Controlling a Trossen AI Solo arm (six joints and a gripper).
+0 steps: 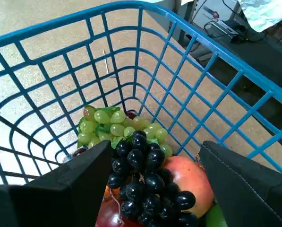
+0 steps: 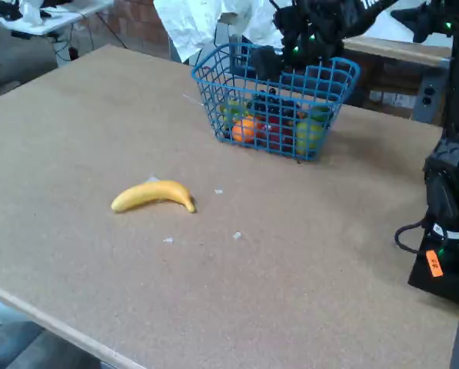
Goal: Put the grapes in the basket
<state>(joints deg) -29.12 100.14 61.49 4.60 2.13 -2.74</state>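
The grapes [image 1: 143, 182], a dark glossy bunch, lie inside the basket [image 1: 211, 56] on top of the other fruit, below the 2 black fingers [image 1: 81, 182] of the tool [image 1: 155, 175]. The fingers stand apart, both above the bunch; whether the left one touches it cannot be told in the wrist view.

Largest first: the tabletop [image 2: 98, 100] is a tan board carrying all items. The blue wire basket [image 2: 333, 73] sits toward its far side in the fixed view, with the arm's dark tool [image 2: 269, 63] lowered over it. A yellow banana [image 2: 152, 194] lies on the tabletop, well apart from the basket, toward the near left.

Inside the basket, the wrist view shows a red-and-yellow fruit [image 1: 195, 177] just right of the dark bunch, a green grape cluster [image 1: 112, 127] behind it, and a dark red fruit [image 1: 107, 215] beneath.
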